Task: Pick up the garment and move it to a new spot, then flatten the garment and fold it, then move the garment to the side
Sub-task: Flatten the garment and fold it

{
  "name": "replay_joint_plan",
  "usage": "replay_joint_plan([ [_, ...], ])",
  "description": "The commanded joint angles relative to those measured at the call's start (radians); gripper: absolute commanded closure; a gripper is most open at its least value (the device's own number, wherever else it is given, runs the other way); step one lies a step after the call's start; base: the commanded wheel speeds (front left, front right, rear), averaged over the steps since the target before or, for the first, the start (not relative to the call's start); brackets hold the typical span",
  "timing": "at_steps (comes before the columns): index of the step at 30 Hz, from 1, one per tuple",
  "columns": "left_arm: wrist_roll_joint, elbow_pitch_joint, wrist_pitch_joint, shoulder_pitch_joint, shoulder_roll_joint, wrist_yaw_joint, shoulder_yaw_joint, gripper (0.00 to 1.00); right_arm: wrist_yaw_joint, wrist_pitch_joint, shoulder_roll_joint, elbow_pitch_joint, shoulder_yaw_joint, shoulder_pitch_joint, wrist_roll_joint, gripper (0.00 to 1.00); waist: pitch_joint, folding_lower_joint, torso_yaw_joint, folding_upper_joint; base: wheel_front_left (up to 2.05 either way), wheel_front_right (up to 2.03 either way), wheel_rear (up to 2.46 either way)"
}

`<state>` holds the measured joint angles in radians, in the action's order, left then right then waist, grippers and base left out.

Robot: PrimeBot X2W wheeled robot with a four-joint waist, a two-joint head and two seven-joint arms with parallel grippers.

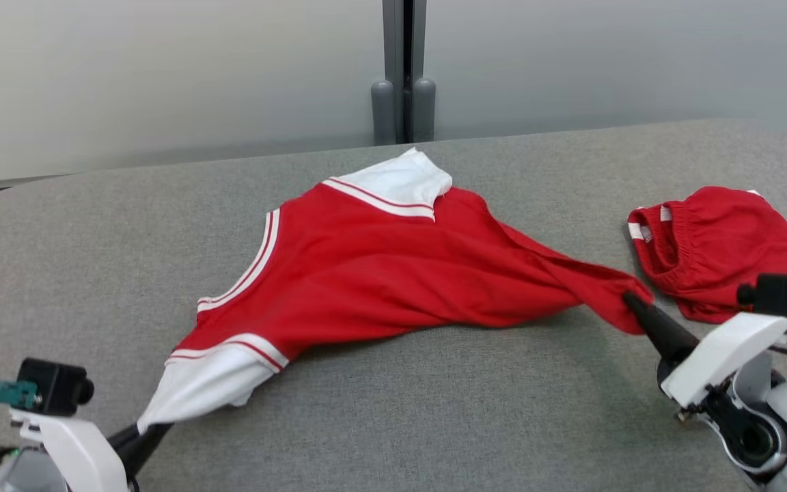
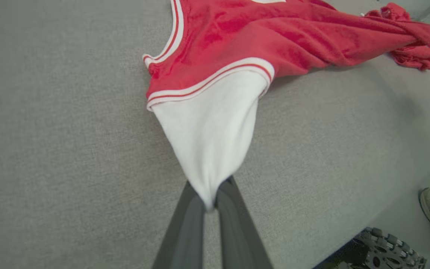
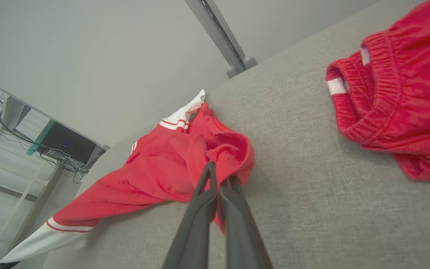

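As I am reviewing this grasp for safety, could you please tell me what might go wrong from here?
1. The left tool pinches just the tip of the white sleeve; a harder pull might slip it free.
2. The red shorts lie close beside the right tool, so moving the jersey sideways could drag them along.
3. The jersey is bunched toward the right tool, so it may flatten poorly.

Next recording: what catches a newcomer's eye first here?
A red-and-white shirt lies stretched across the grey table, the left gripper shut on a white sleeve at lower left, the right gripper shut on its red edge at right. Red shorts lie bunched at far right.
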<state>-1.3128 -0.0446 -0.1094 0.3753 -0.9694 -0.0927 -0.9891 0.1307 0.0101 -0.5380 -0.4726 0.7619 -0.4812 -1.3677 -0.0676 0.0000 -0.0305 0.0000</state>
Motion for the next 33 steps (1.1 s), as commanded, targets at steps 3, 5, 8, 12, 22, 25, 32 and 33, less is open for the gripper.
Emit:
replay_joint_plan([
  [3,-0.028,-0.075,0.009,-0.07,-0.035,-0.046,-0.011,1.0,0.0,0.023,-0.027,0.03,-0.007,0.083,-0.031,1.0,0.017,0.0,0.012,0.0,0.0,0.0,0.0],
  [5,-0.04,-0.114,0.019,-0.104,-0.051,-0.07,-0.016,1.0,0.0,0.043,-0.046,0.045,-0.011,0.133,-0.046,1.0,0.025,0.0,0.019,0.0,0.0,0.0,0.0],
  [8,-0.053,-0.151,0.032,-0.145,-0.059,-0.099,-0.025,1.0,0.0,0.071,-0.068,0.067,-0.013,0.199,-0.06,1.0,0.038,0.0,0.025,0.0,0.0,0.0,0.0],
  [12,-0.074,-0.182,0.039,-0.185,-0.057,-0.119,-0.037,1.0,0.0,0.091,-0.083,0.089,-0.03,0.268,-0.08,1.0,0.058,0.0,0.025,0.0,0.0,0.0,0.0],
  [22,-0.086,-0.182,0.026,-0.222,-0.047,-0.148,-0.058,1.0,0.0,0.09,-0.067,0.077,-0.084,0.312,-0.042,1.0,0.077,0.0,0.007,0.0,0.0,0.0,0.0],
  [25,-0.082,-0.165,0.027,-0.22,-0.031,-0.143,-0.064,1.0,0.0,0.088,-0.044,0.067,-0.098,0.308,-0.021,1.0,0.074,0.0,0.004,0.0,0.0,0.0,0.0],
  [32,-0.09,-0.124,0.019,-0.222,0.007,-0.128,-0.075,1.0,0.0,0.103,0.002,0.037,-0.131,0.308,0.02,0.5,0.067,0.0,0.004,0.0,0.0,0.0,0.0],
  [33,-0.091,-0.117,0.02,-0.221,0.013,-0.126,-0.076,0.98,0.0,0.106,0.009,0.033,-0.135,0.309,0.027,0.14,0.065,0.0,0.005,0.0,0.0,0.0,0.0],
])
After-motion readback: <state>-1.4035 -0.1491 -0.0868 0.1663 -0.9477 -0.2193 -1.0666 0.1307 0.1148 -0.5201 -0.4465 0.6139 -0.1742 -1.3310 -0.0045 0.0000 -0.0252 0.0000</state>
